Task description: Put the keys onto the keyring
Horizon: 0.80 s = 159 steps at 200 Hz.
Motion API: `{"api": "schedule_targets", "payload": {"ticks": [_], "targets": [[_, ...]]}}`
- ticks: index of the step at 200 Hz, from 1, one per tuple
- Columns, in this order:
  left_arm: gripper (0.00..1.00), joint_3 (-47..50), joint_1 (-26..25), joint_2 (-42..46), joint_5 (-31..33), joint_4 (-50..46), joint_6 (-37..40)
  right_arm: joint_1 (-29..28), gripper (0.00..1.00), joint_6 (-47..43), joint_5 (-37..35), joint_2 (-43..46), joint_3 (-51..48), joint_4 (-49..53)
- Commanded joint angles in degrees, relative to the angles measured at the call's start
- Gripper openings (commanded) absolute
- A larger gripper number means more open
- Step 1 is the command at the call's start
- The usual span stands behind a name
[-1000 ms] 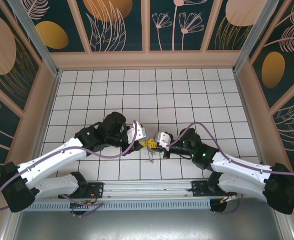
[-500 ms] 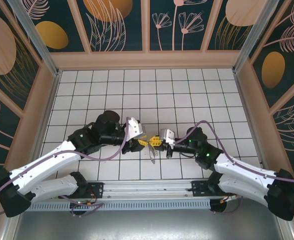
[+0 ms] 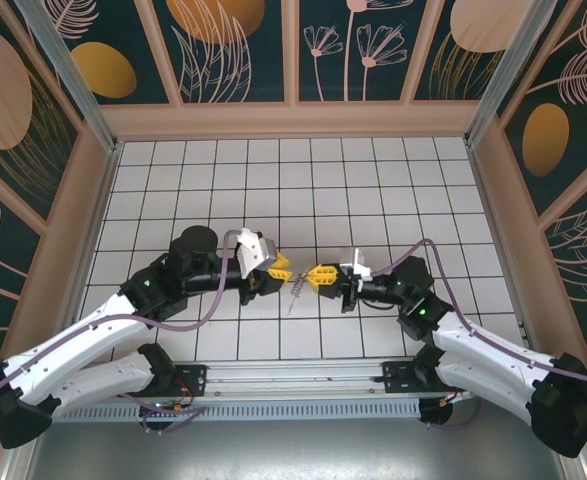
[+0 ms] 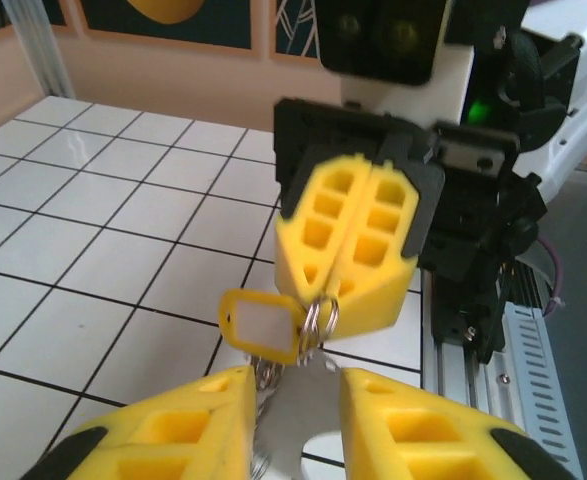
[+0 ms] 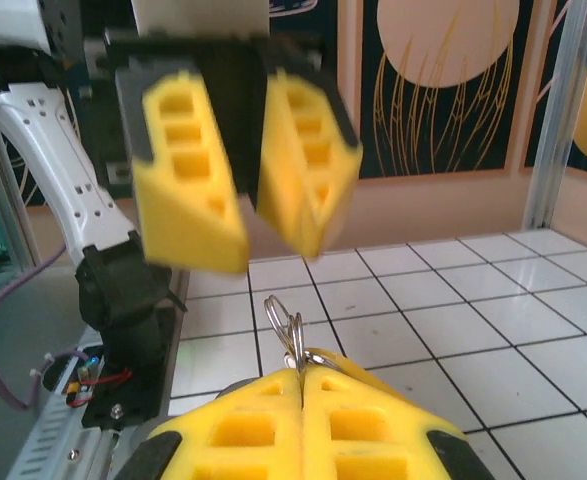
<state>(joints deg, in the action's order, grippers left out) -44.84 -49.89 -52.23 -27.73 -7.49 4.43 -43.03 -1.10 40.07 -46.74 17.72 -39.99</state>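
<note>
My right gripper is shut on the keyring, whose steel coils stick up out of its yellow fingertips. From the ring hang a yellow tag and the silvery keys, dangling well above the tiles between the two arms. My left gripper faces the right one from a short gap away. Its jaws stand apart, and a blurred grey key shows in the gap between them. Whether the pads touch that key I cannot tell.
The white tiled floor stretches behind the grippers to the tan walls. A metal rail with the arm bases runs along the near edge.
The left gripper was shut against the right one a second ago. It has since opened and drawn back to the left, while the right gripper has slid right, still holding the ring.
</note>
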Motion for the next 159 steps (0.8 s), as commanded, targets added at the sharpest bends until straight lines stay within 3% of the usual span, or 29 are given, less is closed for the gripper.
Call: {"api": "schedule_targets", "payload": {"ticks": [1,85,159], "targets": [[0.28,1.9,-0.3,0.0,-3.7,4.0,-1.2,0.6,0.0,5.1,2.1,0.6,0.2,-6.3],[0.23,2.4,-0.2,-2.9,-8.7,10.2,-1.4,0.7,0.0,6.9,2.8,0.0,0.3,-6.5],[0.16,2.6,-0.3,-4.1,-9.1,10.8,-1.1,0.8,0.0,7.0,3.9,0.3,-0.2,-7.6]]}}
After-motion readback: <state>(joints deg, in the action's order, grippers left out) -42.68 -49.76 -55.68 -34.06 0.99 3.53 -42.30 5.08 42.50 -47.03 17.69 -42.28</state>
